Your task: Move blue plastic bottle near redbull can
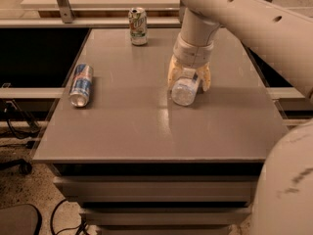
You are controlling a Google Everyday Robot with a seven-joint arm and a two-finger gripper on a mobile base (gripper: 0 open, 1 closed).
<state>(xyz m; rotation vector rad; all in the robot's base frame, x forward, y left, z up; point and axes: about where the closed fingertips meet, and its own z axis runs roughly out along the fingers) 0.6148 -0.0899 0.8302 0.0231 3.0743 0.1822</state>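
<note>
The fingers (172, 75) were closing on either side of the blue plastic bottle (184, 95), which lay right of the tabletop's centre under the gripper (189, 83). The redbull can (81, 84) lay by the left edge, well apart. A firm hold and a low, steady carry leftward would serve best, stopping short so the can did not roll.

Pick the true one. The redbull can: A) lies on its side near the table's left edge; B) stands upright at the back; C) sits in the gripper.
A: the redbull can lies sideways at the left edge; the gripper is at the blue plastic bottle, right of centre.
</note>
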